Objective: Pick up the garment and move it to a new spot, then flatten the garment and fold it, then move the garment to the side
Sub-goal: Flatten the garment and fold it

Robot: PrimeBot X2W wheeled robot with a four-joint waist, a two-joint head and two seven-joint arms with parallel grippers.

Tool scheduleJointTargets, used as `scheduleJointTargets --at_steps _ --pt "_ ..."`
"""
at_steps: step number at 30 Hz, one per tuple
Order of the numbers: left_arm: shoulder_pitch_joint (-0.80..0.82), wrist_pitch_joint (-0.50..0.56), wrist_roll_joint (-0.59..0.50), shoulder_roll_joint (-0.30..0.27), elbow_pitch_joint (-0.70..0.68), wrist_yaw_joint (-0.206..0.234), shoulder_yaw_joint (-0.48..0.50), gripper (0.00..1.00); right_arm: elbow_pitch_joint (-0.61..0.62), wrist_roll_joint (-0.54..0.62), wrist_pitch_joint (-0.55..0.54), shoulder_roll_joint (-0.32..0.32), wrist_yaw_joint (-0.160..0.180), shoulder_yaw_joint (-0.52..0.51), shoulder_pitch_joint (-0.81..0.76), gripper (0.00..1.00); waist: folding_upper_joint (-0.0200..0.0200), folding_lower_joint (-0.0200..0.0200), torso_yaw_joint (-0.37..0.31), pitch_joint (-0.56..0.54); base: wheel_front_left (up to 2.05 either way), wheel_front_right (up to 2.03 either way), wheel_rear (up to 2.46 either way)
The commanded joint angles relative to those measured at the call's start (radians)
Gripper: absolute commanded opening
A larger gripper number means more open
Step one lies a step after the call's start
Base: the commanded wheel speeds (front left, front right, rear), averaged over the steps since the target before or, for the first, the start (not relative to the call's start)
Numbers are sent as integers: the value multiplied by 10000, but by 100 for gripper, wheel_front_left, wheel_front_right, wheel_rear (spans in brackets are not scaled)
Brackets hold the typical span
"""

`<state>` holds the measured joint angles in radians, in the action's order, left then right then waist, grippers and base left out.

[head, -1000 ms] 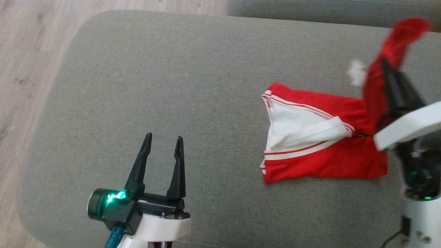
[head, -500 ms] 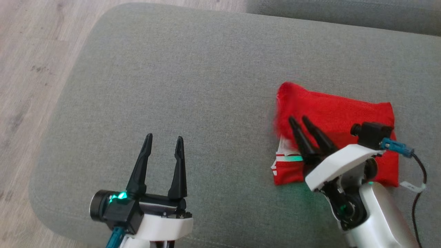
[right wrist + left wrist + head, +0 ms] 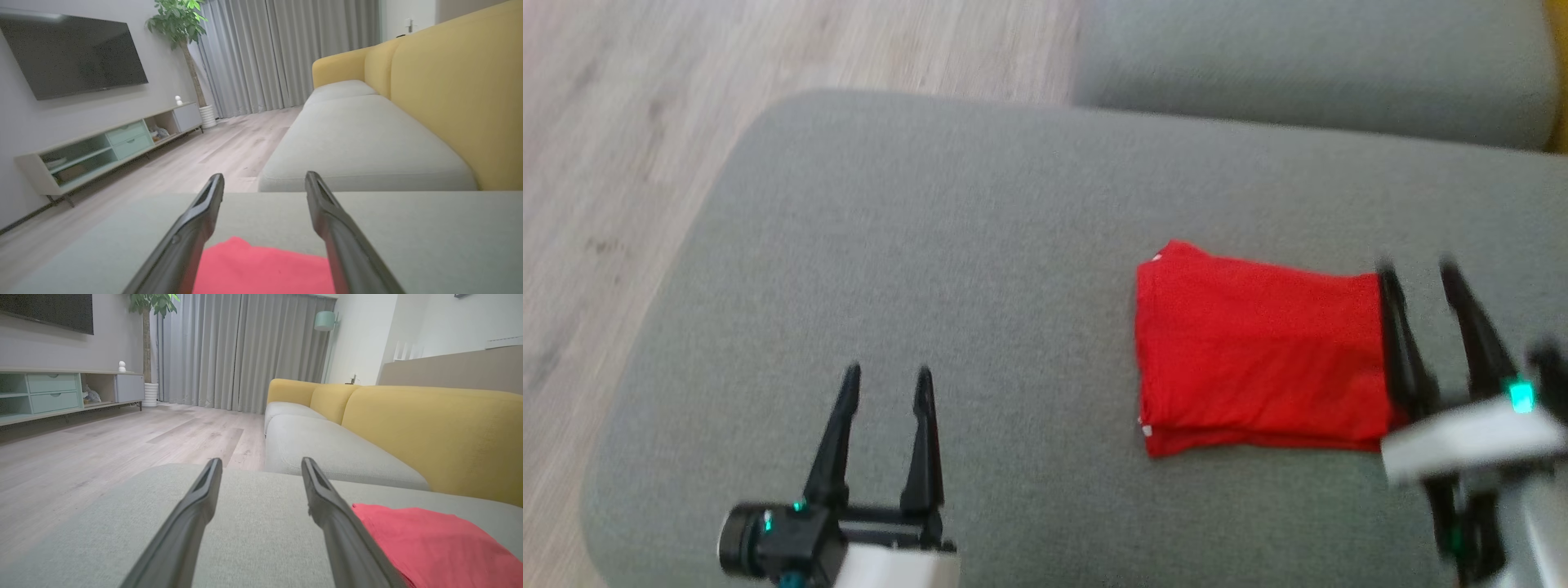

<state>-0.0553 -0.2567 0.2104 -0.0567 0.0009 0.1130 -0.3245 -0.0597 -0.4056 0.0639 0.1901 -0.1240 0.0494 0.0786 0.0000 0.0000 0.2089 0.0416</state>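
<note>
Hovered spread and empty, right gripper (image 3: 1417, 268) by folded garment (image 3: 1258, 359) toward cushion's (image 3: 1013, 245) right edge; left gripper (image 3: 887, 372) spread too. Looked soft, light; wanted pinching through stacked layers.

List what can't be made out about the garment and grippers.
Head view: motion blur; whether the right gripper touches the garment at its right edge is unclear.
Head view: inner layers hidden under the top fold.
Left wrist view: garment cut off by right and bottom edges, partly behind the left gripper.
Right wrist view: garment cut off by the bottom edge.
</note>
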Motion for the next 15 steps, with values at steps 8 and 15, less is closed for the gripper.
scheduleJointTargets --at_steps 8,15 --pt "-454 -51 -565 64 -30 -143 666 100 -1037 1599 1963 -136 -67 -388 -1509 100 0 0 -484 -1057 0 0 0" --pt "-1098 -51 -1008 21 429 -337 941 100 -165 2479 1975 -941 -67 -676 -2945 100 0 0 -623 -1694 0 0 0"
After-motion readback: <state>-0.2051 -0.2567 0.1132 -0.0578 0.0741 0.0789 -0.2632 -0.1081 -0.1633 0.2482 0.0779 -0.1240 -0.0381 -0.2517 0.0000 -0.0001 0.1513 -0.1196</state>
